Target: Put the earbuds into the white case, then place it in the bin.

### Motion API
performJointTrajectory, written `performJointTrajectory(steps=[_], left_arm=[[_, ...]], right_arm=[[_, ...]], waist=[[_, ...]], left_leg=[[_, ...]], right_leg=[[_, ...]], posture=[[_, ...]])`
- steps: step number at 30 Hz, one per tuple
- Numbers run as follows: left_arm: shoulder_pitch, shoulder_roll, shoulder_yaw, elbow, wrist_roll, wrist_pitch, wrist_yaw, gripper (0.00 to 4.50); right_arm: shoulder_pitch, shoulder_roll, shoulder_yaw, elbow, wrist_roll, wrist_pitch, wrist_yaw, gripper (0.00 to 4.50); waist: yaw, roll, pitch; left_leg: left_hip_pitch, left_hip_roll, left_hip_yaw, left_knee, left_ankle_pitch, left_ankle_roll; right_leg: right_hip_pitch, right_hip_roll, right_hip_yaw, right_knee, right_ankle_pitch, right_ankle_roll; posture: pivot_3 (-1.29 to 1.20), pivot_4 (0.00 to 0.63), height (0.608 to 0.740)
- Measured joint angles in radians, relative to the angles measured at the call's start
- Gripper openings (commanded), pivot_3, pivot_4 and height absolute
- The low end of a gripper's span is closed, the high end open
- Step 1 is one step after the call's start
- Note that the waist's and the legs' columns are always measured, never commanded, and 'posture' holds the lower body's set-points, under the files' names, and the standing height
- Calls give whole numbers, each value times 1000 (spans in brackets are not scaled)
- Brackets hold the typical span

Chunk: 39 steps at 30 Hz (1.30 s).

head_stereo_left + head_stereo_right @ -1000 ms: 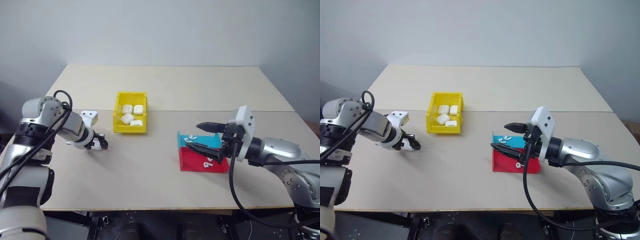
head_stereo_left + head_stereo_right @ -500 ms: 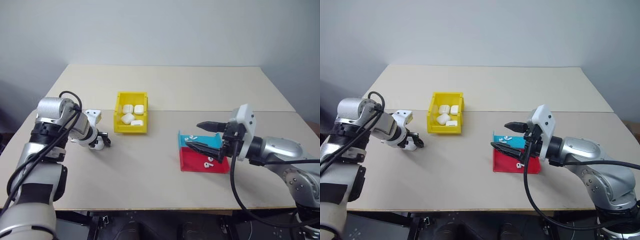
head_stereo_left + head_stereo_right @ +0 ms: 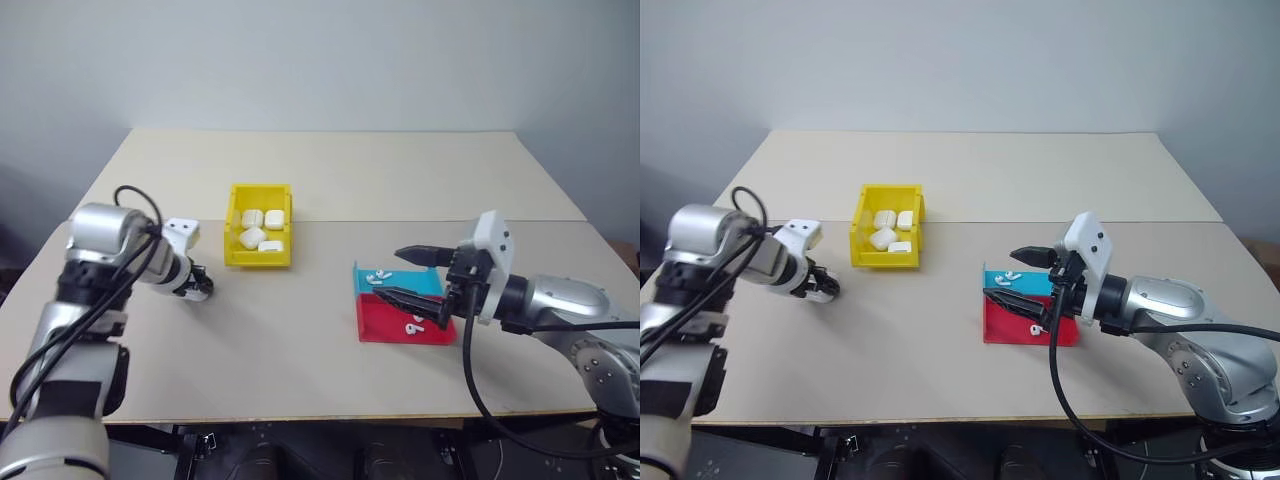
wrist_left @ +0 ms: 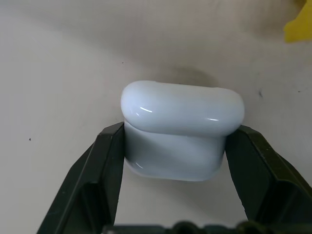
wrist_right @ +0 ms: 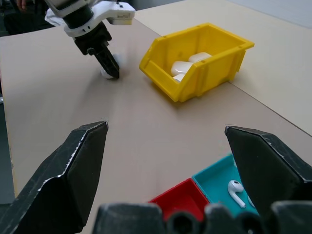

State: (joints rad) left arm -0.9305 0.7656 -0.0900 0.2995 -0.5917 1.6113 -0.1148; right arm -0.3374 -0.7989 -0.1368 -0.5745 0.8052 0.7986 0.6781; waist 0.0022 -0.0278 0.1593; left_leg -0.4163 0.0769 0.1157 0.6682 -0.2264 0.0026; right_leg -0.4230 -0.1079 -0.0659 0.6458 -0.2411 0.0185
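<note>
- Matte beige desk (image 3: 300,350), seam across; plain grey wall behind.
- My right gripper (image 3: 408,275) wide open over red/teal tray (image 3: 385,322) w/ glossy earbuds (image 3: 414,324).
- My left gripper (image 4: 173,161) clamps smooth rounded white case (image 4: 181,127) on desk, near yellow plastic bin (image 3: 260,258).

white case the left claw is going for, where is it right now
The white case sits on the table's left side between the left claw's fingers, just left of the yellow bin.

Left fingers (image 4: 105,180) closed, right fingers (image 5: 68,165) spread
</note>
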Motion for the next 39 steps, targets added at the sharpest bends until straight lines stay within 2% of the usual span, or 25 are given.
performJointTrajectory(steps=[3,5,7,11,14,16,20,24,26,31,34,35,36,39], left_arm=[[137,7,191,-222,-13,-54,-36,2835],[247,-2,327,-388,-37,-167,-77,2835],[305,-24,402,-488,-39,-267,-105,2835],[398,-124,510,-570,-94,-488,-234,2835],[404,-185,547,-570,-182,-604,-375,2835],[404,-190,542,-565,-229,-692,-514,2835],[389,-212,477,-527,-260,-857,-766,2835],[379,-264,355,-472,-253,-975,-952,2835],[378,-254,285,-461,-228,-1022,-1047,2835],[378,-97,91,-422,18,-1192,-1184,2835],[378,-48,1,-380,130,-1219,-1212,2835],[373,27,-83,-393,207,-1214,-1238,2835],[365,63,-129,-403,256,-1198,-1247,2835],[333,100,-238,-409,366,-1152,-1256,2835]], right_arm=[[2,-7,-5,0,1,0,7,4500],[4,-11,-9,2,0,0,10,4500],[4,-13,-9,4,0,0,11,4500],[4,-4,-5,3,-4,-1,7,4500],[4,6,4,-1,-10,-2,6,4500],[5,7,4,-4,-17,-4,5,4500],[7,16,5,-6,-28,-12,-4,4500],[10,28,10,-22,-45,-24,-11,4500],[17,28,6,-37,-46,-25,-12,4500],[42,23,-10,-47,-46,-25,-13,4500],[47,22,-20,-67,-46,-25,-15,4500],[64,22,-26,-81,-46,-25,-21,4500],[78,22,-27,-86,-46,-25,-23,4500],[84,22,-27,-93,-47,-25,-27,4500]], waist=[[1,0,0],[1,0,0],[5,0,0],[17,0,0],[18,0,0],[14,0,0],[12,0,-1],[11,0,-1],[10,0,-1],[7,0,-1],[9,0,-1],[9,0,-1],[10,0,-1],[11,0,-1]], left_leg=[[0,0,0,0,0,0],[0,0,0,0,0,0],[1,0,0,0,0,0],[1,0,0,1,-1,2],[1,0,0,2,-2,3],[0,0,1,2,-2,3],[1,0,1,2,-2,3],[1,0,1,2,-2,4],[0,0,1,2,-2,4],[1,0,1,2,-2,4],[0,0,0,2,-3,5],[-1,0,1,2,-3,5],[-1,0,1,2,-3,5],[-1,0,1,3,-3,6]], right_leg=[[0,0,0,0,0,0],[1,-1,0,-1,0,0],[2,-1,-1,-1,0,0],[3,-1,-2,0,0,0],[3,-1,-1,-1,0,0],[3,-1,-2,-1,0,0],[4,-1,-2,-1,0,0],[4,-1,-2,-1,0,0],[3,-1,-2,-2,0,0],[3,0,-2,-1,0,0],[2,0,-2,-2,0,0],[2,0,-2,-3,0,0],[2,0,-2,-3,0,0],[2,0,-2,-2,0,0]], posture=[[0,150,740],[0,150,740],[0,150,740],[0,150,740],[0,150,740],[0,150,740],[0,150,740],[0,150,740],[0,150,740],[0,150,740],[0,150,740],[0,150,740],[0,150,740],[0,150,740]])
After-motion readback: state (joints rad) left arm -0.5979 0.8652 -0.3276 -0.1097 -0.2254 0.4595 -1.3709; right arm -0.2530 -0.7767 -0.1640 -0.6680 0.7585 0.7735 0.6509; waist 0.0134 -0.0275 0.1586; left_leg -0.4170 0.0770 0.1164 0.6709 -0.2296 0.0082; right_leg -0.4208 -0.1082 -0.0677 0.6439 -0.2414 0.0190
